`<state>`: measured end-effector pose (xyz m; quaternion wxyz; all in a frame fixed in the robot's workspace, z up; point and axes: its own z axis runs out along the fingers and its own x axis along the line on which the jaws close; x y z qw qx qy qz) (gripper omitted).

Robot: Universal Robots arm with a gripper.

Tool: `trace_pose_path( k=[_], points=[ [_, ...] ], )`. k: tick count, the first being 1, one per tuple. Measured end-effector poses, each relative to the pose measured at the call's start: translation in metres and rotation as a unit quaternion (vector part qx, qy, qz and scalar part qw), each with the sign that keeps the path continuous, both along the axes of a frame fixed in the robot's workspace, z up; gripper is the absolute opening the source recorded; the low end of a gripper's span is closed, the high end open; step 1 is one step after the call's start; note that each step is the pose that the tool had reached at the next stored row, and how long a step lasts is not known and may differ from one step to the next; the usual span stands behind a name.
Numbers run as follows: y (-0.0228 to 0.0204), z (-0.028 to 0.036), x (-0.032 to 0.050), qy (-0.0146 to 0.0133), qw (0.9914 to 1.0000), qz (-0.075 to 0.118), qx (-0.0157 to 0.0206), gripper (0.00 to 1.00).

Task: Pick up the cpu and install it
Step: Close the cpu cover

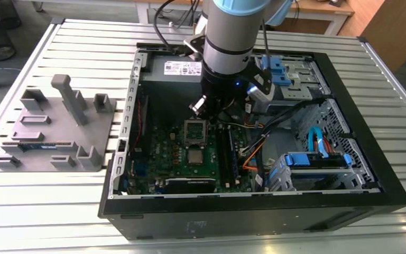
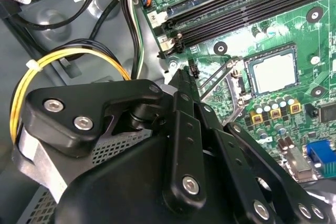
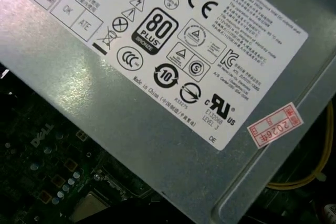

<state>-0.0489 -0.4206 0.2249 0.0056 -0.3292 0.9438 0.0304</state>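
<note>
The cpu [image 1: 196,156] lies flat in its socket on the green motherboard [image 1: 164,148], silvery top up; in the second wrist view the cpu [image 2: 272,72] sits square inside the dark socket rim. The socket's metal frame [image 1: 194,131] is swung open on the far side of the chip, and its lever [image 2: 216,74] stands raised. My gripper [image 1: 204,106] hangs inside the case above that open frame, a short way from the chip and apart from it. In the second wrist view the gripper [image 2: 182,77] reaches toward the socket's edge and carries nothing that I can see.
The power supply [image 1: 178,67] sits close behind the gripper, with its label [image 3: 157,77] in the first wrist view. Yellow cables [image 2: 68,56] and memory slots [image 2: 252,3] flank the socket. Blue drive cages [image 1: 316,159] fill the case's right side. A grey fixture tray [image 1: 48,132] holds a memory stick [image 1: 37,144].
</note>
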Motion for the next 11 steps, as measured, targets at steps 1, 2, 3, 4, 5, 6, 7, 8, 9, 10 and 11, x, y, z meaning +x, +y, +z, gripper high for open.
trace_pose_path(
  k=[1,2,3,4,5,6,7,8,9,10,11],
  points=[
    [0.0000,0.0000,0.0000,0.0000,0.99998,0.006,0.0000,0.11],
    [0.0000,0.0000,0.0000,0.0000,0.99992,0.013,0.0000,0.11],
    [0.0000,0.0000,0.0000,-0.0001,0.99985,0.017,0.0000,0.11],
    [0.0000,0.0000,0.0000,-0.0001,0.99983,0.018,0.0000,0.11],
    [0.0000,-0.0001,0.0000,0.0000,0.99983,0.019,0.0000,0.11],
    [0.0000,0.0000,0.0000,0.0000,0.99981,0.019,0.0000,0.11],
    [0.0000,0.0002,0.0000,0.0000,0.99980,0.020,0.0001,0.11],
    [0.0000,0.0007,0.0000,0.0000,0.99978,0.021,0.0001,0.11],
    [0.0000,0.0012,0.0000,0.0000,0.99977,0.022,0.0002,0.11],
    [-0.0001,0.0017,0.0000,0.0000,0.99975,0.022,0.0003,0.11],
    [-0.0001,0.0024,0.0000,-0.0001,0.99973,0.023,0.0005,0.11]
  ],
)
